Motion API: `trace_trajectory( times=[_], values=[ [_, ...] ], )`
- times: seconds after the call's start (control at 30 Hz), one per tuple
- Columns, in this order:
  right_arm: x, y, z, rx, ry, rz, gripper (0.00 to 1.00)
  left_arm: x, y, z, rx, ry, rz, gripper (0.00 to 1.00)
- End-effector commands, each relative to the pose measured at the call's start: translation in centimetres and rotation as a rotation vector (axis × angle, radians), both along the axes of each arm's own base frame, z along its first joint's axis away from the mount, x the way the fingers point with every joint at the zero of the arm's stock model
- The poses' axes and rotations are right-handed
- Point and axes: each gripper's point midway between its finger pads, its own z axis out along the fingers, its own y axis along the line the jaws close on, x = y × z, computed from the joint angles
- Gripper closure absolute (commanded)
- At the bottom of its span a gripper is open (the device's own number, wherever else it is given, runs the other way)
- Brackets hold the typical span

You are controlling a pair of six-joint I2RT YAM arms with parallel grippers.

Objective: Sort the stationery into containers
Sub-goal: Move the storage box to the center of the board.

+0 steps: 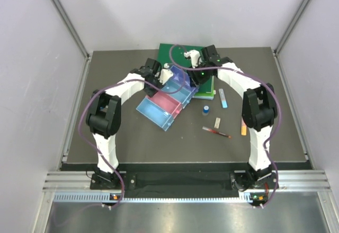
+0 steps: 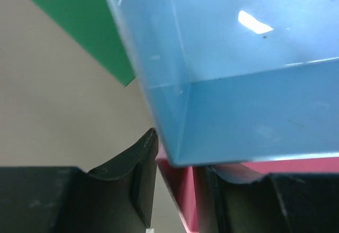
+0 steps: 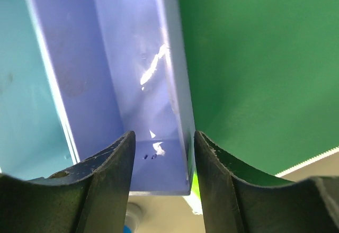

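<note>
— Purple plastic between the fingers of the right gripper [image 3: 164, 137]?
— Yes. It stands open astride the side wall of the purple tray [image 3: 132, 58], one finger inside and the other outside over the green binder [image 3: 254, 58].
— And the left gripper [image 2: 180, 164]?
— It has a wall of the pink tray [image 2: 180, 196] between its fingers. It does not pinch it. The light blue tray [image 2: 238, 58] lies just beyond.
— The row?
— Four trays side by side, slanted on the table [image 1: 175, 148]. The blue tray [image 1: 153, 112] is nearest the arm bases, and the purple end lies over the binder.
— The stationery?
— Loose on the table, right of the trays: blue-capped bottle [image 1: 206, 108], blue-white marker [image 1: 223, 98], white eraser [image 1: 217, 122], red pen [image 1: 216, 132], and a stick [image 1: 243, 127] beside the right arm.
</note>
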Motion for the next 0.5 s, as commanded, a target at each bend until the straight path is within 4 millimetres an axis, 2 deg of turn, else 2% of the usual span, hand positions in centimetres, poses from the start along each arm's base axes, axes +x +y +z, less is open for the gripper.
trace_trajectory(
  times=[0.0,0.33,0.47],
  values=[
    [-2.0,1.2,2.9,0.001,-0.057,0.109,0.51,1.2,1.6,4.1,0.010,-0.121,-0.019,0.62],
    [-4.5,2.8,2.5,-0.018,-0.045,0.240,0.48,-0.6,3.4,4.2,0.024,-0.103,-0.078,0.55],
    [-5.7,3.3,2.2,-0.026,-0.025,0.287,0.47,-1.1,3.2,4.5,0.002,-0.100,-0.109,0.51]
  ],
)
